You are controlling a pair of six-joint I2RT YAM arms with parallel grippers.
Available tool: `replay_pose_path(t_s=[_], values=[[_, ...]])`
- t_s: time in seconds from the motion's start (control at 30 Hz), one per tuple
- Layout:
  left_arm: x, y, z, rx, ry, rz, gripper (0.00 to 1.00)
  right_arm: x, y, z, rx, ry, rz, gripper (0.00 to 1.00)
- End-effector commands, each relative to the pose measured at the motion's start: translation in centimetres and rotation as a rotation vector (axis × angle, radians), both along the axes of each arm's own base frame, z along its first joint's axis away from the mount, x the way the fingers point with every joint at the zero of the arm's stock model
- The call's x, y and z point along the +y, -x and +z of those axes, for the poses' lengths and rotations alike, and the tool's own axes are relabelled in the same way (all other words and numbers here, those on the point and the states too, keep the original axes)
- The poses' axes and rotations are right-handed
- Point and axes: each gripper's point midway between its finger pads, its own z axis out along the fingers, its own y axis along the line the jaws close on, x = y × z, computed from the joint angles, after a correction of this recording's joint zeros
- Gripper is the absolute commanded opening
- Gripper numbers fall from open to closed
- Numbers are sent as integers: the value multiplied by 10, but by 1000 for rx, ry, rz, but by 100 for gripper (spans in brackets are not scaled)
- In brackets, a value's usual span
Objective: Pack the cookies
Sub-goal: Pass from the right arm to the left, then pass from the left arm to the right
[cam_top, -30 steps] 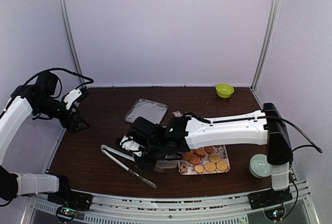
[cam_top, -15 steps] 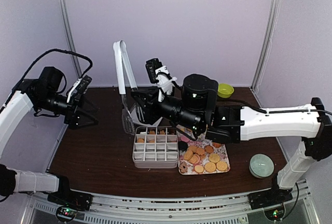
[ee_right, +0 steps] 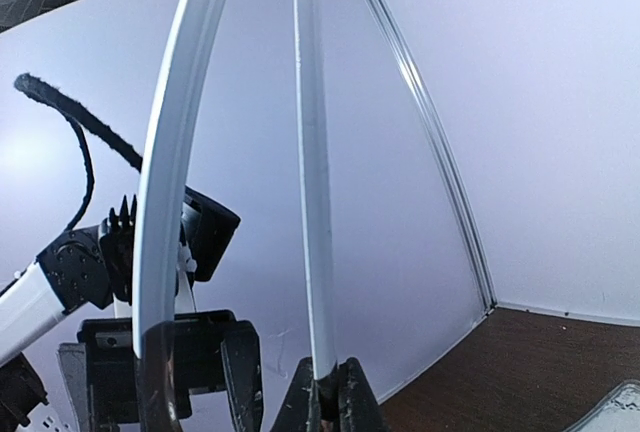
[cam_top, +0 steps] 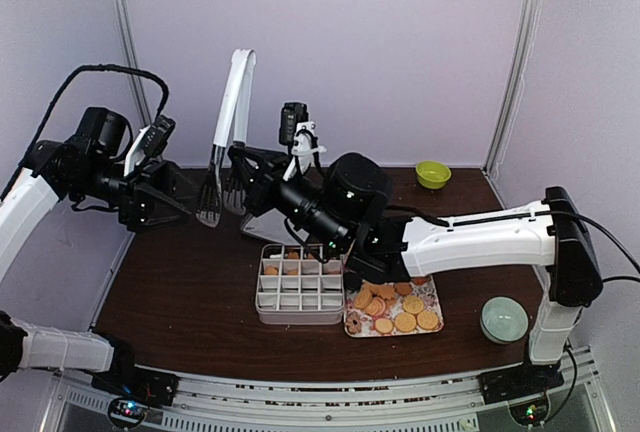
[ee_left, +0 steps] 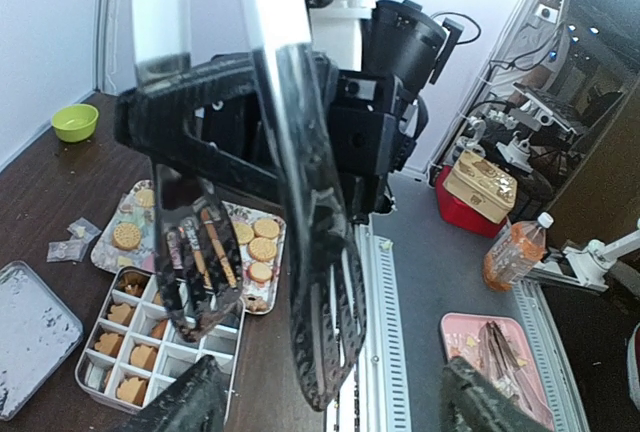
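Assessed as a robotics laboratory, specifically an enclosed test cell. Walled at the back and both sides with plain pale panels (cam_top: 330,52) set in aluminium uprights (cam_top: 127,62). Fitted with a dark wooden table (cam_top: 165,292), edged on the near side by a slotted metal rail (cam_top: 330,392). Equipped with two white-and-black robot arms mounted at that rail: left arm (cam_top: 25,220), right arm (cam_top: 480,242). Wired externally, with a black cable (cam_top: 100,70) looping through the air. Viewed from the left wrist camera, beyond the table: benches crowded with equipment and wiring (ee_left: 560,102), a red box (ee_left: 455,214), a drink bottle (ee_left: 510,252).
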Motion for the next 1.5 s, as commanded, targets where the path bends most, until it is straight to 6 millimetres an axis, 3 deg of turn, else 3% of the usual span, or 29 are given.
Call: replay_pose_path(t_s=[0.0,0.23,0.4,0.5,0.53,0.63,0.67,0.7,0.73,0.87,0.97,1.07,1.1,1.13,1.17,1.27,1.47], values=[[-4,8,16,11,64,-54,73,-7,1,40,-43,-158,11,0],[-11,8,7,77,56,-83,51,2,-2,37,-81,-138,-4,0],[-14,1,3,97,49,-84,24,4,2,37,-89,-134,21,0],[-15,-4,3,98,47,-83,0,5,7,38,-98,-116,46,1],[-16,-5,4,96,46,-81,0,5,8,38,-101,-100,54,9],[-15,-5,6,80,42,-76,0,-4,12,30,-104,-39,72,43],[-15,-5,5,73,39,-73,0,-8,12,25,-94,-14,87,63],[-15,-6,4,68,34,-67,0,-15,10,20,-80,9,102,94],[-15,-6,2,67,28,-63,0,-22,8,15,-56,33,116,99],[-13,0,0,67,29,-81,0,-62,-2,-3,46,79,89,100],[-12,4,-2,56,18,-91,0,-105,-16,-2,164,0,20,100],[-11,7,-8,40,-10,-100,0,-120,-2,12,97,-113,181,100],[-11,8,-10,39,-20,-105,0,-112,-5,6,131,-76,231,100],[-11,11,-10,39,-24,-117,0,-101,-7,17,140,-42,280,100],[-11,13,-10,46,-25,-131,0,-86,-7,12,162,32,321,98],[-13,20,-6,58,-16,-174,0,-49,5,5,166,148,451,91],[-13,28,1,56,-1,-209,0,-22,16,6,117,185,460,82]])
